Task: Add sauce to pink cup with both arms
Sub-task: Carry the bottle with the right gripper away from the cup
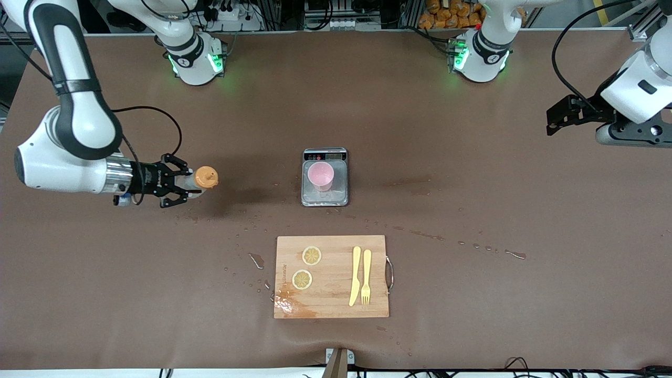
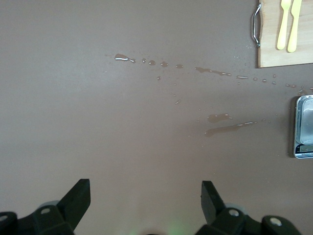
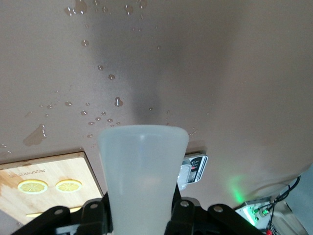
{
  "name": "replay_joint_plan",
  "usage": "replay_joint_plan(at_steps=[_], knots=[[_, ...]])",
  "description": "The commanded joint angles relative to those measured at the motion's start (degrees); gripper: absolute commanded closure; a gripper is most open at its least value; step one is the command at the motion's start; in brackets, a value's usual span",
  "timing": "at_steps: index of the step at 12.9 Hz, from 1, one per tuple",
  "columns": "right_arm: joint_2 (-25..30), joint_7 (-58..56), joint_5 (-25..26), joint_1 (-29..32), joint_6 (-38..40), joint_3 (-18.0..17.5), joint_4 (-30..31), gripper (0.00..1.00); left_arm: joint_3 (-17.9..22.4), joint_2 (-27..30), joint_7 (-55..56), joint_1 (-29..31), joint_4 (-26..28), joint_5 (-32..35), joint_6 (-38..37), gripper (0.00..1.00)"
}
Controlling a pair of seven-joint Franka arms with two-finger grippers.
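Note:
The sauce bottle (image 1: pixel 197 181), translucent with an orange cap, is held in the air over the table toward the right arm's end. My right gripper (image 1: pixel 184 185) is shut on its body, and the cap points toward the pink cup (image 1: pixel 321 176). The cup stands upright on a small metal scale (image 1: pixel 325 197) at mid-table. In the right wrist view the bottle (image 3: pixel 143 171) fills the space between my right gripper's jaws (image 3: pixel 142 210); its cap is hidden. My left gripper (image 1: pixel 556 118) waits open and empty above the left arm's end of the table; it also shows in the left wrist view (image 2: pixel 145 196).
A wooden cutting board (image 1: pixel 336 247) lies nearer to the front camera than the scale, with two lemon slices (image 1: pixel 312 255), a yellow knife (image 1: pixel 355 275) and a fork (image 1: pixel 366 276). Water drops and streaks (image 1: pixel 514 254) dot the brown table cover.

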State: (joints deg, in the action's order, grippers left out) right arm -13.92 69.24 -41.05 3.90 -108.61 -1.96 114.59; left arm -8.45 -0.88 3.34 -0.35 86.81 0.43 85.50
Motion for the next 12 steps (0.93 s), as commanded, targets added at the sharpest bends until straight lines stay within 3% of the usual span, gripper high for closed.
replay_joint_plan(at_steps=[1,6,12], knots=[[1.0,-7.9,-4.6,5.4,3.7,-0.9,1.4,1.00,-0.3,-0.4,0.0,0.2,-1.1,0.4,-0.2,0.00],[-6.5,-26.1,-9.3,16.1,11.7,-0.9,1.3,1.00,-0.3,-0.4,-0.1,0.2,-1.1,0.4,-0.2,0.00],[-14.2,-36.7,-9.5,23.3,12.6,-0.9,-0.1,1.00,-0.3,-0.4,0.0,0.1,-1.2,0.4,-0.2,0.00]])
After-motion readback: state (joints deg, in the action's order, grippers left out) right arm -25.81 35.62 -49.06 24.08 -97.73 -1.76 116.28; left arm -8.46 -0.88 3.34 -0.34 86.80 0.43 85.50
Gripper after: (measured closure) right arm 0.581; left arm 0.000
